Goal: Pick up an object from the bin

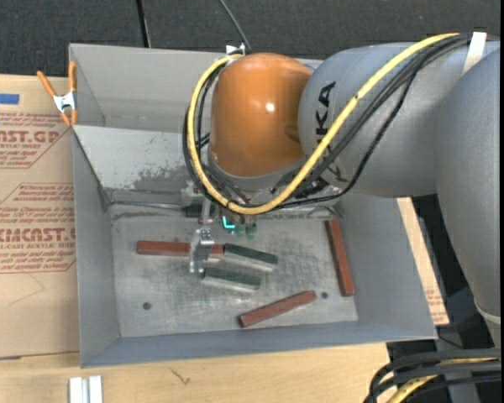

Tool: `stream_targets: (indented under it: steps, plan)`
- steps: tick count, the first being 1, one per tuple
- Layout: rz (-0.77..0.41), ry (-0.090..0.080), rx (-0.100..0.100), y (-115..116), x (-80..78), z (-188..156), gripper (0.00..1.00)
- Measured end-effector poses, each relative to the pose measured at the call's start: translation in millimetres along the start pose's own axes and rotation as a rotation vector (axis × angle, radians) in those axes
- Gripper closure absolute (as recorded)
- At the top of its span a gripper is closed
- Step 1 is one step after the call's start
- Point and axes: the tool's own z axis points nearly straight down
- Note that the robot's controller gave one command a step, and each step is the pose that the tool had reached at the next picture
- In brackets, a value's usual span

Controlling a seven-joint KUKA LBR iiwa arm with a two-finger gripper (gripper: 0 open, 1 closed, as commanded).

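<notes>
My gripper (pixel 200 260) hangs low in the middle of the bin, under the arm's wrist. It is at the right end of a red-brown flat stick (pixel 163 248) that lies level on the bin floor and runs off to the left. Just right of the gripper lie a dark green bar (pixel 254 257) and, below that, a grey-green bar (pixel 232 278), both slanting down to the right. Whether the gripper touches the stick I cannot make out.
A second red-brown stick (pixel 277 308) lies aslant near the bin's front wall. A third (pixel 339 257) lies almost upright along the right wall. The arm and its orange cover hide the back middle of the bin.
</notes>
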Motion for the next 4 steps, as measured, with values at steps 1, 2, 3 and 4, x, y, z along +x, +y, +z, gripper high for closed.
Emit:
stream_targets:
  steps: [1,2,3,4]
  plan:
    - [0.001,-0.007,-0.001,-0.9,-1.9,-3.9,0.0]
    - [0.003,-0.012,-0.002,0.1,0.6,59.9,0.0]
    - [0.093,-0.006,-0.001,-29.0,-37.2,117.1,1.0]
    - [0.094,-0.006,-0.001,-29.0,-37.2,117.1,1.0]
